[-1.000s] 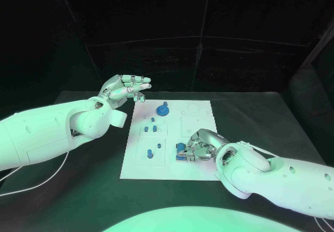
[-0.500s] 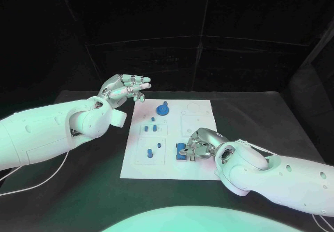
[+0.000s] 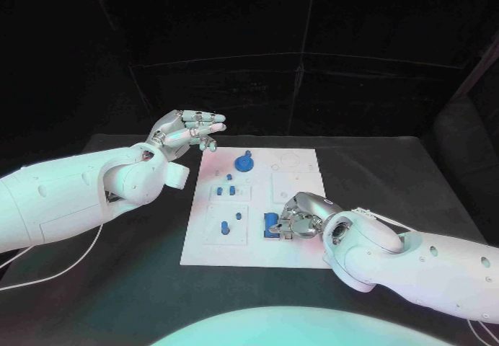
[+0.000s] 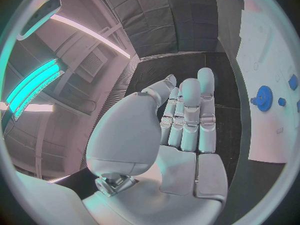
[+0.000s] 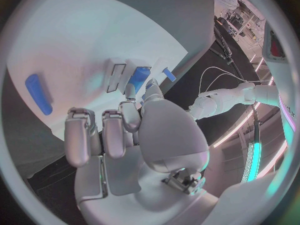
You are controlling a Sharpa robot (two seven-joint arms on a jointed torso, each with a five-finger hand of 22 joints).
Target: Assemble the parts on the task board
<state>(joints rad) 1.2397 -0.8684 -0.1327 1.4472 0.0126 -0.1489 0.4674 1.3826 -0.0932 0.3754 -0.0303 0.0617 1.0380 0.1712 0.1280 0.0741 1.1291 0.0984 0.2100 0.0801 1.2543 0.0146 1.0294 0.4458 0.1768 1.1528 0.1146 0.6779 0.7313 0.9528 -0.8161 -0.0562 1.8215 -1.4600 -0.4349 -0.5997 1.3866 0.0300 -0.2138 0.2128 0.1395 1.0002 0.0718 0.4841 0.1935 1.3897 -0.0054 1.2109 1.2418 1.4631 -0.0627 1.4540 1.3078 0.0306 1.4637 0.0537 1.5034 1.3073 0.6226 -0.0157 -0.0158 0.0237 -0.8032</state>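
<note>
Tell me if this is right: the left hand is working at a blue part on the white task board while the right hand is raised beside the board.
Not right: the hands are swapped. The head view shows the right hand at the blue part on the task board; the left hand is raised beside it.

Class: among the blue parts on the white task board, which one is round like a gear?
The blue gear-shaped part at the board's far end, nearest the raised left hand. The other blue parts are small pegs and blocks.
</note>
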